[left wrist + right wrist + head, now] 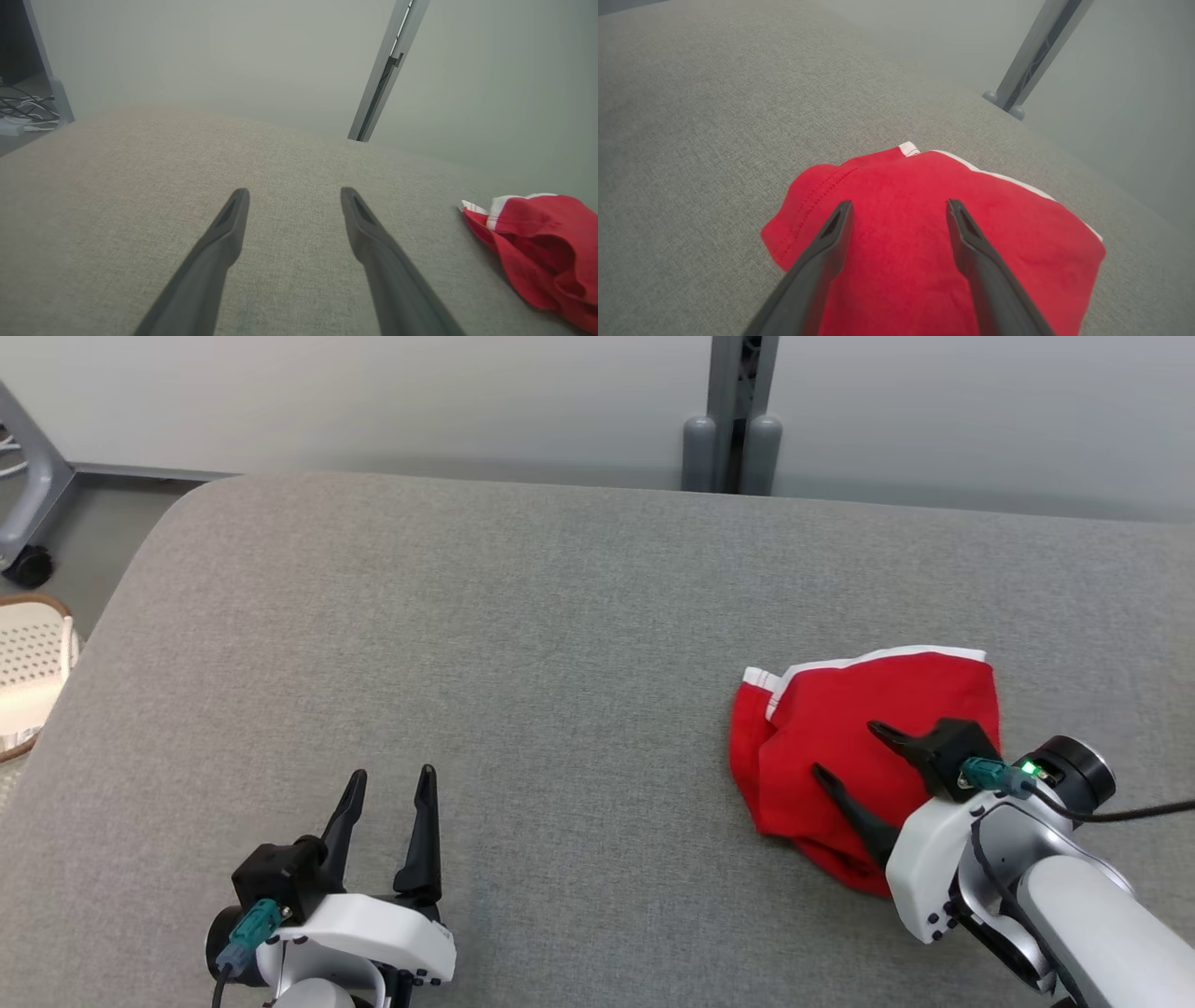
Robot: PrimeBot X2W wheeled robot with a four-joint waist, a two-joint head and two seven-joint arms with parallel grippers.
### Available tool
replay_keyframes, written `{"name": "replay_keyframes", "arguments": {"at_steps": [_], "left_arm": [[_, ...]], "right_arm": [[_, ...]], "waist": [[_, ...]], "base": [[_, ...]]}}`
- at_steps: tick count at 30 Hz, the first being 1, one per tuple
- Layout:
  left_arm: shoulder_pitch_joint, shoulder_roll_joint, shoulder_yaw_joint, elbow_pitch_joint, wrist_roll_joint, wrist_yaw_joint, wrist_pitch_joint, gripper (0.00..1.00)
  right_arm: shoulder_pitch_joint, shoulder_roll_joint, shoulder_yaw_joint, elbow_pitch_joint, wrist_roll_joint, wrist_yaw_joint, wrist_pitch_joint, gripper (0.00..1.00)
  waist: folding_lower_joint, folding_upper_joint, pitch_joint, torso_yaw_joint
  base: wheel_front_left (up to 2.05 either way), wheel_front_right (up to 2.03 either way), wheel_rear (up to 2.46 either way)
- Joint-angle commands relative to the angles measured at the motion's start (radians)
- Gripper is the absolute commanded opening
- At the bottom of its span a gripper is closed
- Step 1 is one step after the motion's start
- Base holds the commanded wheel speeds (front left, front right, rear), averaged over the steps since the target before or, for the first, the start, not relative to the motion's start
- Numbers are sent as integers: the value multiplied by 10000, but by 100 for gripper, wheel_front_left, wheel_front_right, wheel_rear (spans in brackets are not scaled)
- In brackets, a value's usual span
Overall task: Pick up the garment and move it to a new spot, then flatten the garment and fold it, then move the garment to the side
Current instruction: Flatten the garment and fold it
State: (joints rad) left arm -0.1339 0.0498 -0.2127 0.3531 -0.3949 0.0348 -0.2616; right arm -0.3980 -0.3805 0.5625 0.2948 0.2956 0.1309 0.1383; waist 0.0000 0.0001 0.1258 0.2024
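Observation:
A red garment with white trim lies folded in a compact bundle on the right part of the grey fabric surface. My right gripper hovers over it, open, its two dark fingers spread above the red cloth with nothing between them. The right wrist view has the garment under that gripper. My left gripper is open at the lower left, well apart from the garment. In the left wrist view that gripper is over bare fabric and the garment sits far right.
A grey post on rounded feet rises behind the surface's far edge. A pale perforated basket sits on the floor past the left edge, and a wheeled frame leg is behind it. Cables lie on the floor.

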Motion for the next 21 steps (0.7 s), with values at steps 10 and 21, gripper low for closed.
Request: {"name": "replay_keyframes", "arguments": {"at_steps": [10, 21], "left_arm": [[-292, 27, -327, -84, -526, 138, -31, 100], [-204, 30, -495, -173, -493, 231, -31, 100]], "right_arm": [[-608, -637, 745, 534, 468, -1, 1196, 0], [-1474, 17, 1048, 150, 1139, -1, 192, 0]], "waist": [[0, -1, 328, 619], [0, -1, -51, 662]], "base": [[0, 0, 0], [0, 0, 0]]}}
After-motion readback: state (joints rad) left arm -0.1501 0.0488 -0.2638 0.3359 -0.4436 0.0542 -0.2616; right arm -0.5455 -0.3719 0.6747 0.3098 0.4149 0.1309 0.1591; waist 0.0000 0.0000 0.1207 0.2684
